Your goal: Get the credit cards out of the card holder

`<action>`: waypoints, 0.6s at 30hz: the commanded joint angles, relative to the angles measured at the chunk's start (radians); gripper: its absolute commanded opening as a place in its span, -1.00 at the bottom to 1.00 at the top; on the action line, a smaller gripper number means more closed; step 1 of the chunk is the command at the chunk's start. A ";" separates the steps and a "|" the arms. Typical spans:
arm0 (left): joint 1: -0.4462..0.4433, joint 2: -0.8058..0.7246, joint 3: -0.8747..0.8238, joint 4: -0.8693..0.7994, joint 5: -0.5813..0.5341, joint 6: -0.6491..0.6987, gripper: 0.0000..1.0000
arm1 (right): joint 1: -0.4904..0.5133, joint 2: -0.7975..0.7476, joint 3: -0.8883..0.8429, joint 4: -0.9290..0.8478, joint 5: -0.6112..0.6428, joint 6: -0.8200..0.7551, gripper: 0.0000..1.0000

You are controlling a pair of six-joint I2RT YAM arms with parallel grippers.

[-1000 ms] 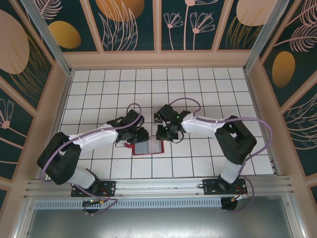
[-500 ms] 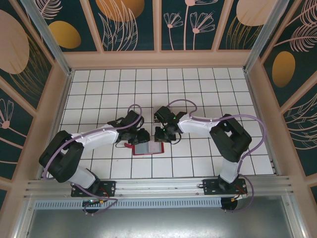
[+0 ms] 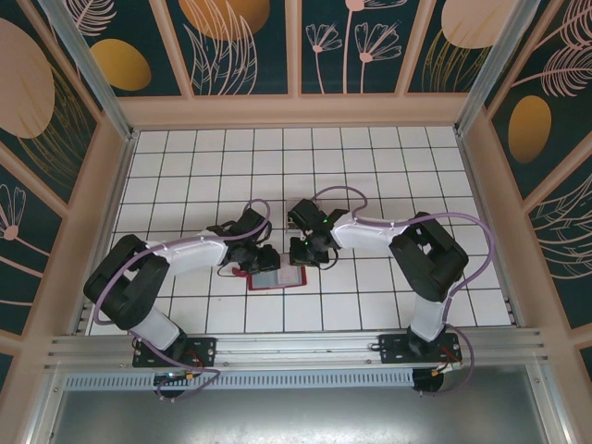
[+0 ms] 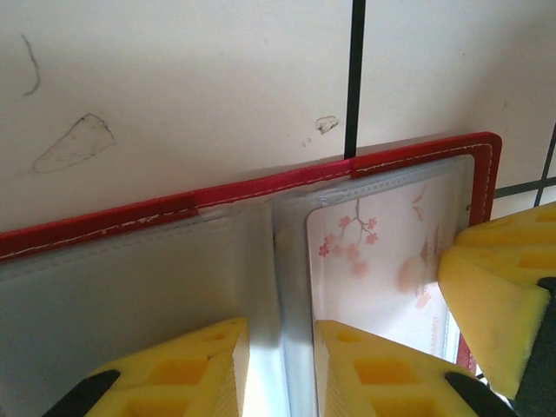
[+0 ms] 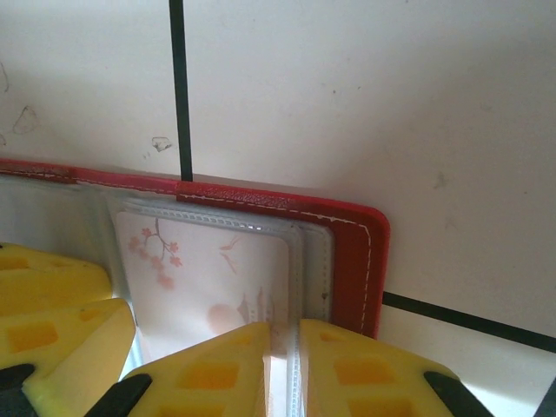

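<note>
From above, the white table [image 3: 370, 166] has the red card holder [image 3: 277, 278] lying open in the middle. Up close, the left gripper [image 4: 278, 347] and right gripper [image 5: 282, 347] each rest on its clear pockets, fingers nearly together with a thin gap; pinching or not, I cannot tell. A flowery card [image 5: 208, 269] sits inside one pocket

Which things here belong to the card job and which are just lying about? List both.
Part of the job:
- red card holder, lying open
- blossom-print card in its clear sleeve
- left tool and right tool, both at the holder

Not part of it:
- tiled table
- scuff marks on its surface
</note>
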 commanded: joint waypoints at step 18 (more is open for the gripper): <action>-0.091 0.149 0.125 -0.256 -0.211 0.075 -0.46 | 0.004 0.004 -0.016 -0.031 0.033 -0.003 -0.61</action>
